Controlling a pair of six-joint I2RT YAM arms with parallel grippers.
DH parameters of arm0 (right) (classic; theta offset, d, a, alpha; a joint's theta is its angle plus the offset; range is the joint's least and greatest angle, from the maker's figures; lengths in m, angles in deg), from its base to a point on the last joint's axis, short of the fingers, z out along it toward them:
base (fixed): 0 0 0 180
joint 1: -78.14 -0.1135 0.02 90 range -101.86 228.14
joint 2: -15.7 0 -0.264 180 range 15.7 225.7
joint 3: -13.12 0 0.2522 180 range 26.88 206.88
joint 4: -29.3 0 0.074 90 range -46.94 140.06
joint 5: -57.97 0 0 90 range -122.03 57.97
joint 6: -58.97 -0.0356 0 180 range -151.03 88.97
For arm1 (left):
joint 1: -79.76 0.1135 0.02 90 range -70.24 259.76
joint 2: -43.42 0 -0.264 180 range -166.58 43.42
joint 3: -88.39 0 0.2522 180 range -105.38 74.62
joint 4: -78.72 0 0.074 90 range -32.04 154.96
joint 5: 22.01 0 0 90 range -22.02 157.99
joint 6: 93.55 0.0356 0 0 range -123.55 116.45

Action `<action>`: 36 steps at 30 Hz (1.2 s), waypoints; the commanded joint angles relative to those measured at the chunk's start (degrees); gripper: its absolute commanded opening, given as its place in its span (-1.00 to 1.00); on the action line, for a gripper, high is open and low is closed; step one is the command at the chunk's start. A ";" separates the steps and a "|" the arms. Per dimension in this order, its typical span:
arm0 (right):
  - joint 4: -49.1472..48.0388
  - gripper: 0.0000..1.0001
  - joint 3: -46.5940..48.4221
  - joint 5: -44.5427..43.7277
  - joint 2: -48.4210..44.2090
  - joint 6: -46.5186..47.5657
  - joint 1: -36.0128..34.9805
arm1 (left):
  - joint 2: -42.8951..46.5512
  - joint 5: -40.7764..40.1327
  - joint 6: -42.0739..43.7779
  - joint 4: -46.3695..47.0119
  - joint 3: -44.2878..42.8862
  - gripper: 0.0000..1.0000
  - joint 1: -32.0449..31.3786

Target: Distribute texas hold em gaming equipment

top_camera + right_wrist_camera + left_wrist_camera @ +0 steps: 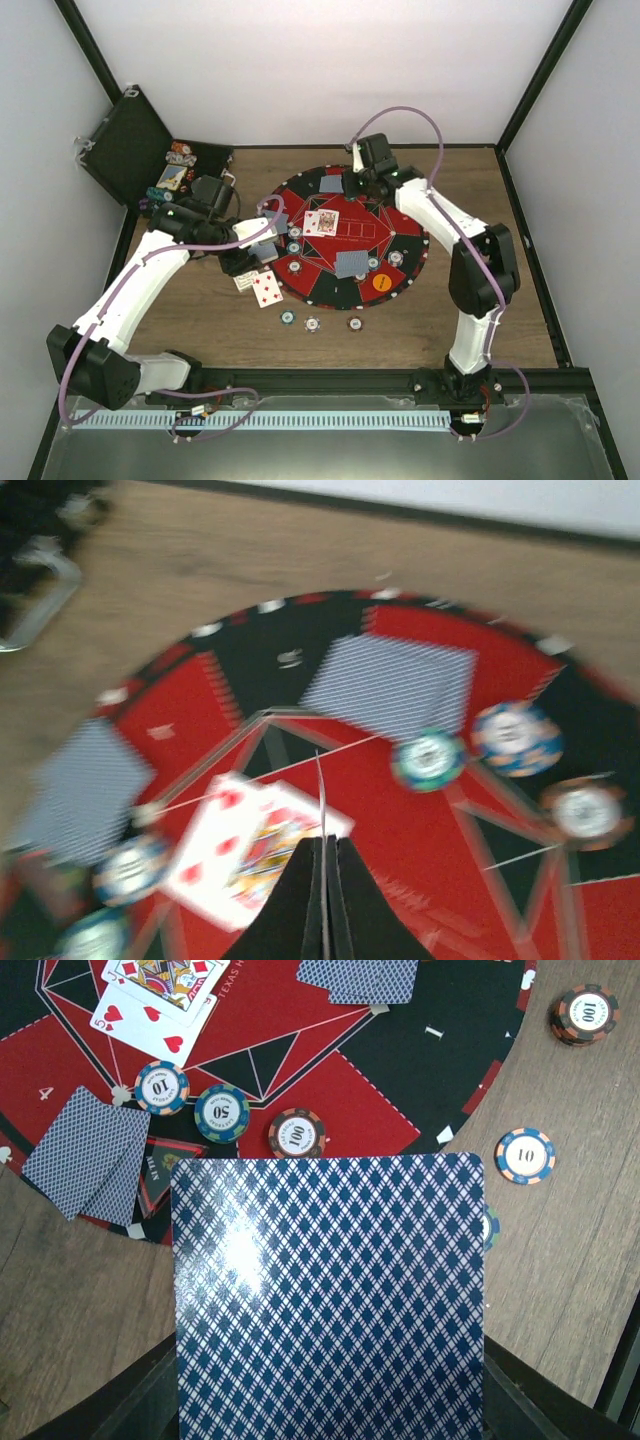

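**Cards held at the mat**

A face-down deck of cards is clamped in the left gripper (252, 258) at the left edge of the mat (345, 232). The right gripper (322, 846) is pressed together over the mat's far side, with an edge-on card (319, 790) seemingly pinched between its fingers. Three chips (313, 323) lie just off the mat's near edge.

I'm getting a glare patch on the blue-backed deck (330, 1300) filling the lower frame: smooth, glossy coating. The table (560, 1280) reads as matt, grained wood. The mat (340, 1090) looks smooth and printed. The chips (221, 1112) look like hard plastic. Upper left, the case handle (45, 590) looks like bright metal.
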 commanded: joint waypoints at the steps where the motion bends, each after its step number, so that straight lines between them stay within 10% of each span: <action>1: -16.22 -0.99 -8.45 -33.10 0.04 19.65 -6.00 | 1.49 0.18 0.83 0.46 0.30 -0.92 -0.15; 6: -35.19 -0.99 -15.94 -42.27 4.67 41.41 -10.58 | 1.14 0.44 0.94 0.23 0.14 -0.92 -0.15; 15: -36.57 -0.95 -18.16 -42.74 11.13 43.34 -13.71 | 1.01 0.50 0.95 -0.30 -0.32 -0.92 -0.12; 22: -29.91 -0.04 -18.25 -38.07 9.20 36.96 -14.00 | 0.65 1.33 0.67 -0.94 -1.77 -0.92 -0.11; 36: -19.20 0.61 -18.96 -25.54 0.83 30.19 -14.01 | 0.15 1.97 0.17 -1.79 -4.01 -0.92 -0.15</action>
